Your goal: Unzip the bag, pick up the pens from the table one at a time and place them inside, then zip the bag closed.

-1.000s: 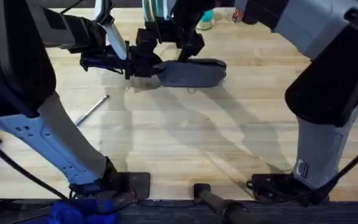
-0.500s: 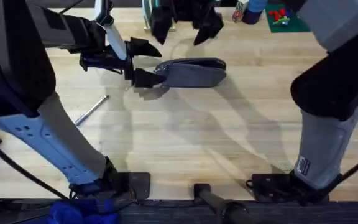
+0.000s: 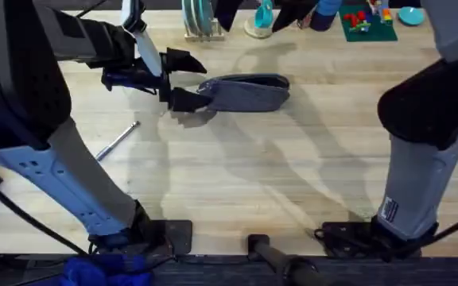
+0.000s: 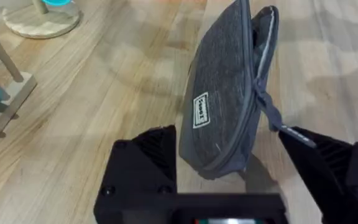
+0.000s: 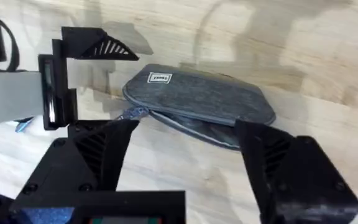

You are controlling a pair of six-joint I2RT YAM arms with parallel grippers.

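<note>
One pen (image 3: 118,140) lies on the table (image 3: 237,183) near the left arm, well apart from the bag (image 3: 243,93), which rests lengthwise farther back near the middle. The left gripper (image 3: 183,80) stands at the bag's near-left end with its fingers spread wide on either side of that end, holding nothing; in the left wrist view the zipper pull (image 4: 267,106) hangs beside one finger (image 4: 328,163), and whether it touches that finger cannot be told. The right gripper (image 5: 185,152) hangs above the bag, its fingers also wide apart and empty. The zipper seam gapes along the far part of the bag in both wrist views, so the bag appears at least partly unzipped. To do the step well, judged from this layout, the right gripper should stay by the bag without crushing the opening, while the left gripper goes for the pen, grips it across its middle and feeds it in lengthwise along the seam. How far the zipper is open, and whether any pen already lies inside, cannot be made out; the left arm's bulk covers part of the table beside the pen.
</note>
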